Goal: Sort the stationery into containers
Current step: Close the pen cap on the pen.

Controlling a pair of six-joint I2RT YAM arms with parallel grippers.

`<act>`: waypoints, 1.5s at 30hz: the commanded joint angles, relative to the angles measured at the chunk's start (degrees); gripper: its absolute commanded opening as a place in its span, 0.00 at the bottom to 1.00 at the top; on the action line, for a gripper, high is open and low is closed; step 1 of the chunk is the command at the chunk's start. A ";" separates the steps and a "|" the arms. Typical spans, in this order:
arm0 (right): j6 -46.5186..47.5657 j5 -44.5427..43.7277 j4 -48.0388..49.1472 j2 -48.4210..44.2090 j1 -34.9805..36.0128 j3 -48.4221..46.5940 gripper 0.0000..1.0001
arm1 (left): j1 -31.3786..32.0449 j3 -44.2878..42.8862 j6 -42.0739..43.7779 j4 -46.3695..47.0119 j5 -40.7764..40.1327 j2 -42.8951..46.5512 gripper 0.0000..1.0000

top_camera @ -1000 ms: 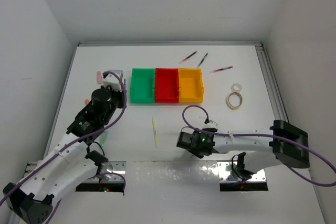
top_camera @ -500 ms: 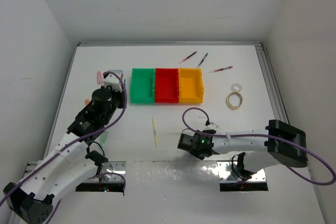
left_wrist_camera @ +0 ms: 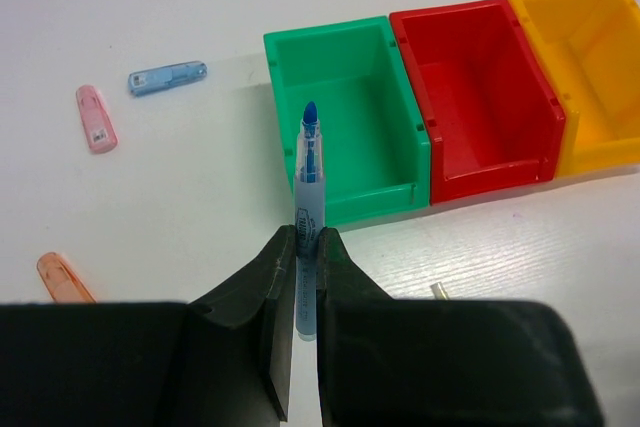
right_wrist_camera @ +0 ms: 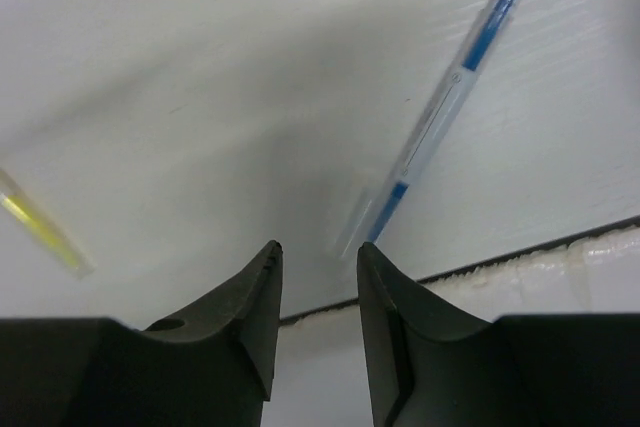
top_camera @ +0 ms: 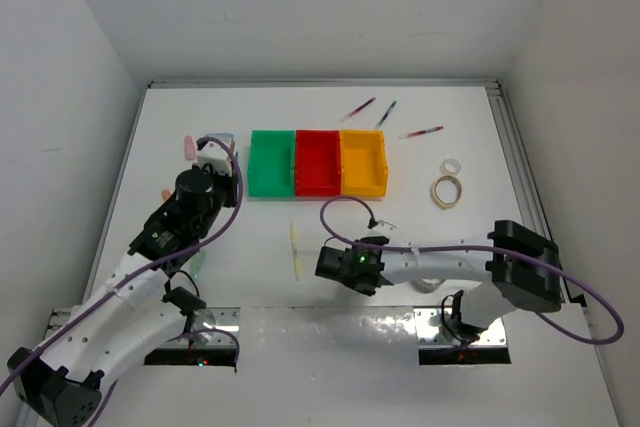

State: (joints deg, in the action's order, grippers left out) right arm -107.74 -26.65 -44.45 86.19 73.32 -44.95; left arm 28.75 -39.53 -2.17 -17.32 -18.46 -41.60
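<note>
Right claw (right_wrist_camera: 318, 252) has shifted left toward the thin pale-yellow plastic pen (top_camera: 296, 251), jaws slightly parted, empty. Left claw (left_wrist_camera: 308, 245) pinches a slim blue plastic pen (left_wrist_camera: 309, 162).

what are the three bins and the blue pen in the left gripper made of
Green bin, red bin, yellow-orange bin: likely moulded plastic, smooth and slightly glossy, with thin even walls. Blue pen: apparently a clear plastic barrel; blue shows through.

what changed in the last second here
The right gripper slid left across the table toward the yellow pen, empty, jaws slightly apart. Nothing was grabbed or released. The left gripper kept its grip on the blue pen; the bins and tape rolls stayed put.
</note>
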 commanded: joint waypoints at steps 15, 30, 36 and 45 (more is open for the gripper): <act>5.78 -1.13 2.53 -2.71 -1.77 3.21 0.34 | -1.51 -0.02 0.33 2.29 -0.88 0.56 0.00; 7.99 0.28 0.59 0.47 -1.07 -0.32 0.30 | -2.03 -0.11 0.33 1.85 -0.97 0.30 0.00; 8.78 1.43 1.03 1.43 -1.69 -0.23 0.28 | -2.12 -0.02 0.15 1.68 -1.05 0.03 0.00; 8.69 3.18 4.63 2.14 -2.48 2.15 0.27 | -2.12 -0.11 0.07 1.85 -0.88 -0.14 0.00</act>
State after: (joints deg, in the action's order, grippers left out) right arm -98.98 -24.03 -41.19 87.88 71.42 -43.11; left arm 27.53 -39.31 -1.98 -17.26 -18.90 -41.80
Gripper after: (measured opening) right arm 0.275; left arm 0.066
